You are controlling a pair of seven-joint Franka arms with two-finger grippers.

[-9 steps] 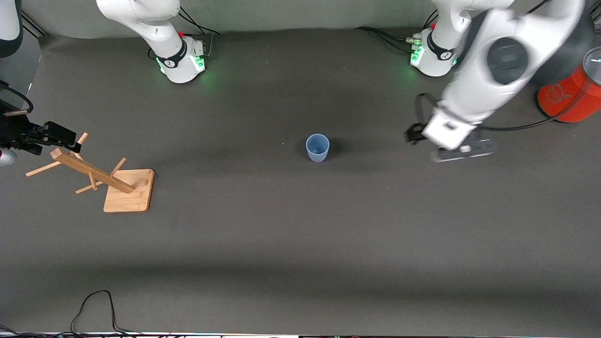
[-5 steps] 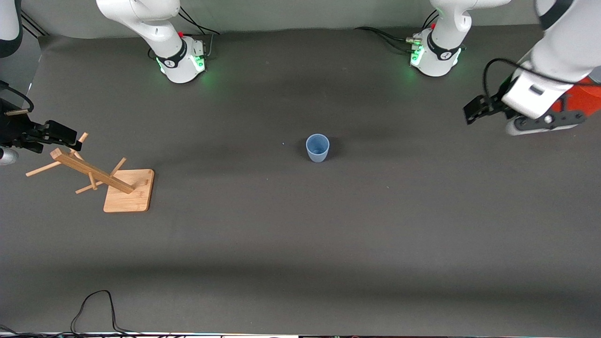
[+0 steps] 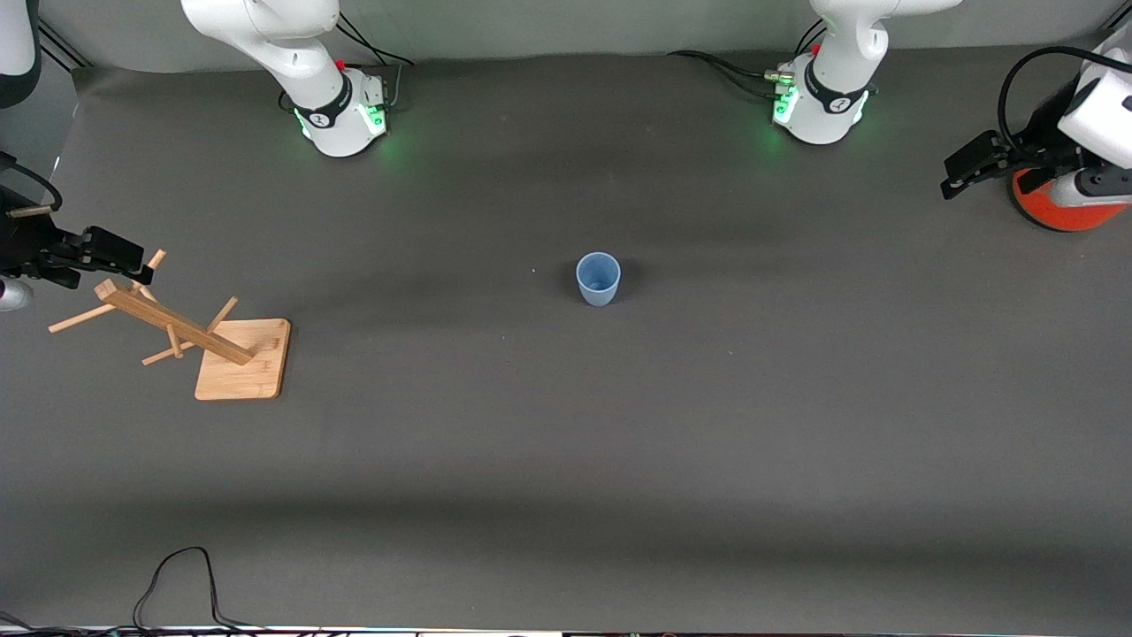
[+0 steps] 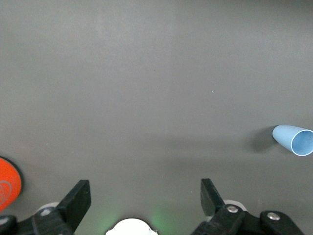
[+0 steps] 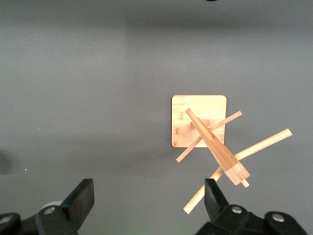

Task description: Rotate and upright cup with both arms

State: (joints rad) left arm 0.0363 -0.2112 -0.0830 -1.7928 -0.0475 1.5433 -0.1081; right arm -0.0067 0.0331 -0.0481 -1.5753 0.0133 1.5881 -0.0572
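The pale blue cup (image 3: 598,279) stands mouth up on the dark table mat near the middle, touched by nothing. It also shows at the edge of the left wrist view (image 4: 293,140). My left gripper (image 3: 962,172) is open and empty, up in the air by the red-orange cylinder at the left arm's end of the table, well away from the cup. Its fingers (image 4: 76,198) stand wide apart. My right gripper (image 3: 124,255) is open and empty, over the top of the wooden rack (image 3: 172,327) at the right arm's end. Its fingers (image 5: 215,196) are also wide apart.
The wooden rack with pegs leans on its square base (image 3: 243,363), also seen in the right wrist view (image 5: 210,139). A red-orange cylinder (image 3: 1066,208) stands by the left gripper and shows in the left wrist view (image 4: 7,183). A black cable (image 3: 177,575) lies near the front edge.
The left arm has swung away from beside the cup toward its own end of the table, up by the red-orange cylinder. The cup and the right arm have not moved.
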